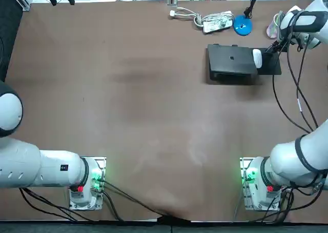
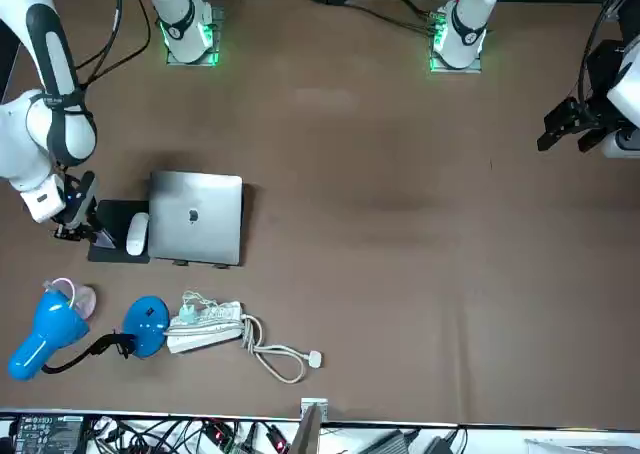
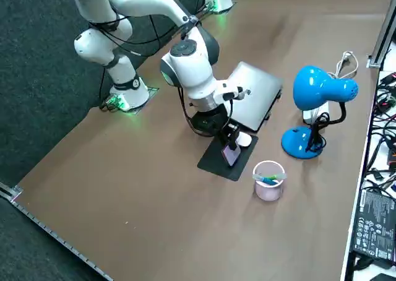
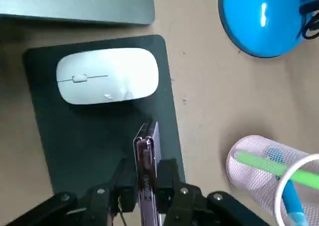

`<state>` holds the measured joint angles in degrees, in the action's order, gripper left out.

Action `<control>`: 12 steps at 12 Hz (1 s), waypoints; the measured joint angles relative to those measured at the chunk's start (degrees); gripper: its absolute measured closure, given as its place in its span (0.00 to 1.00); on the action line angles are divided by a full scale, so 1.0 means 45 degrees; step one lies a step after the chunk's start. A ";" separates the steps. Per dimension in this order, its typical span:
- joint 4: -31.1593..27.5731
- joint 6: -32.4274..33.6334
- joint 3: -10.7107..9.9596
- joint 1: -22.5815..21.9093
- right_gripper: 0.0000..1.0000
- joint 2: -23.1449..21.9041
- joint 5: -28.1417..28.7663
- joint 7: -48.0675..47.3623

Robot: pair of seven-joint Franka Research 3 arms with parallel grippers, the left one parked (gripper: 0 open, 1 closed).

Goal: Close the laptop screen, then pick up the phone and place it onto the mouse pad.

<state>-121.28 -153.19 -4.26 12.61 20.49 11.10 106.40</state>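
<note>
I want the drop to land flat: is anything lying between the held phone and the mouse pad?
Nothing visible lies under the phone, gripped on edge by the right gripper over bare mouse pad. The mouse occupies the pad's end nearer the laptop.

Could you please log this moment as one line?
laptop closed | phone on edge in right pincer, over mouse pad | mouse on pad

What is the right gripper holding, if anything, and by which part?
The right gripper holds the phone, pinched across its two flat faces near one end, edge-on over the mouse pad.
</note>
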 joint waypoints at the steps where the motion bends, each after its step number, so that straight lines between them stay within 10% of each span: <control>1: 0.0000 -0.0151 0.0000 -0.0006 0.78 0.0096 0.0000 -0.0005; 12: 0.0061 -0.0590 -0.0005 -0.0009 0.78 0.0337 0.0000 -0.0002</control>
<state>-121.00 -155.85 -4.28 12.57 22.00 11.10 106.39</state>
